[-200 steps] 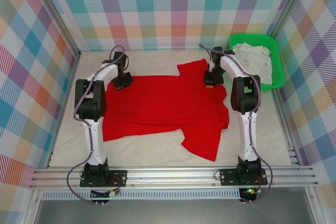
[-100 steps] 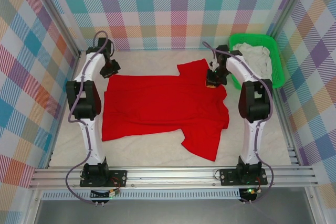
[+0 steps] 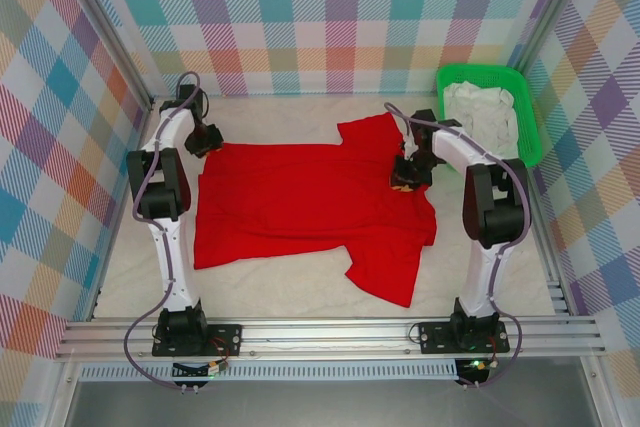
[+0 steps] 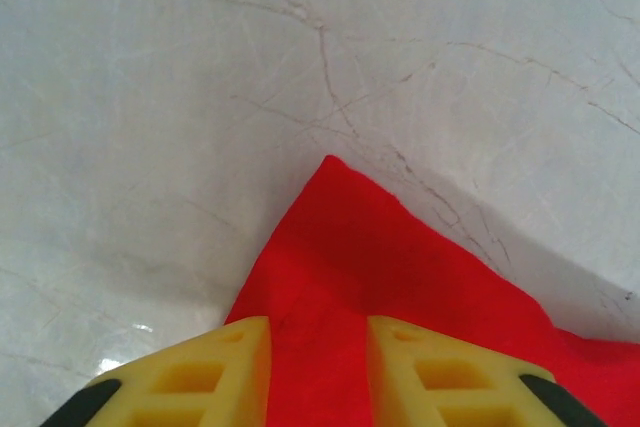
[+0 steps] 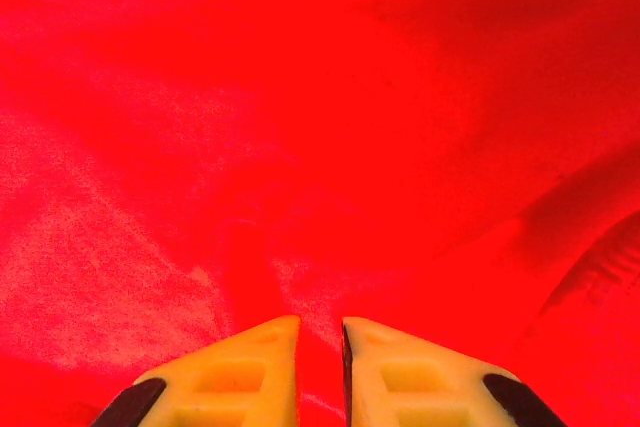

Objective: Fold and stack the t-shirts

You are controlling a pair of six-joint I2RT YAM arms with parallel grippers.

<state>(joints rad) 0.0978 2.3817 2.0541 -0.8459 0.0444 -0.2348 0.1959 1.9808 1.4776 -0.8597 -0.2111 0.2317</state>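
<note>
The white table point(image 3: 300, 292) is the biggest thing here, and the red t-shirt point(image 3: 310, 202) lies spread out flat on the middle of it. One sleeve points to the far side and the other toward my bases.

Off the t-shirt's far right corner, close beside it, stands a green basket point(image 3: 480, 70). A crumpled white cloth point(image 3: 485, 112) lies inside it.

My left gripper point(image 3: 205, 139) sits at the t-shirt's far left corner. From the left wrist, that red corner point(image 4: 370, 267) runs in between my yellow fingers point(image 4: 200, 377). They stand spread, with cloth lying in the gap and bare table beyond the tip of the corner.

My right gripper point(image 3: 403, 179) is down on the t-shirt's right side, just beside the base of the far sleeve. From the right wrist, my fingers point(image 5: 240, 367) are a narrow slit apart over the red fabric point(image 5: 320, 127). I cannot tell whether any fold is caught between them.
</note>
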